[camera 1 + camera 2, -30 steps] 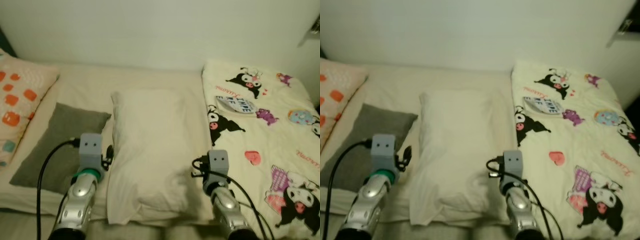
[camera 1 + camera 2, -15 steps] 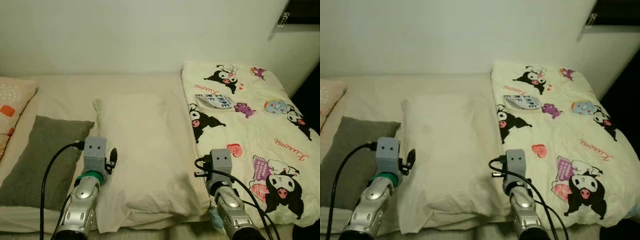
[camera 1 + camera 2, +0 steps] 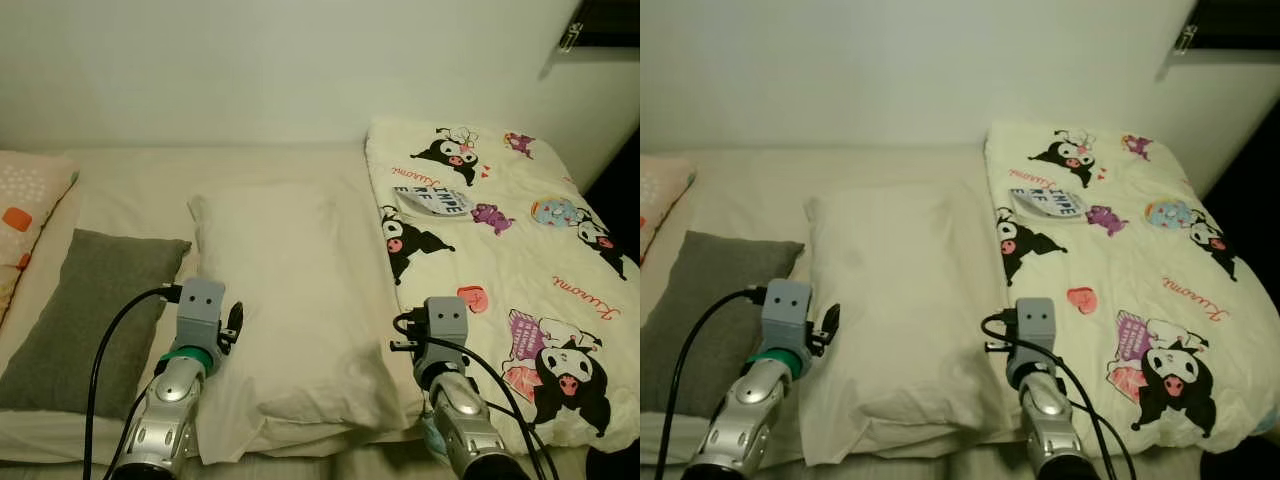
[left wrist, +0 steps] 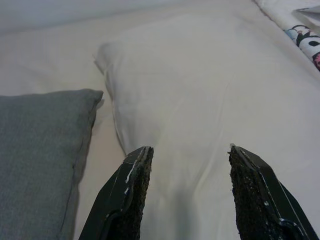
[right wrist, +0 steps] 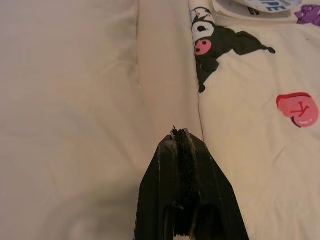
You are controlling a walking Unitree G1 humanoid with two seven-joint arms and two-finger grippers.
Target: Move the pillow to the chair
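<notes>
Flanking white pillow (image 3: 290,300) for two-sided lift: left gripper (image 4: 187,167) spread wide over its edge, right gripper (image 5: 182,145) pressed closed, empty.

Orange-patterned cushion (image 3: 25,225), 9 o'clock: cut by the frame edge. Printed blanket (image 3: 500,250), 3 o'clock: I can't read its lettering. My left arm covers part of the pillow's (image 3: 290,300) left edge.

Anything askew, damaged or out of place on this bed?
Nothing stands out. The cream pillow lies flat between the grey cushion and the cartoon-print blanket. The left gripper is open over the pillow's edge; the right gripper is shut.
</notes>
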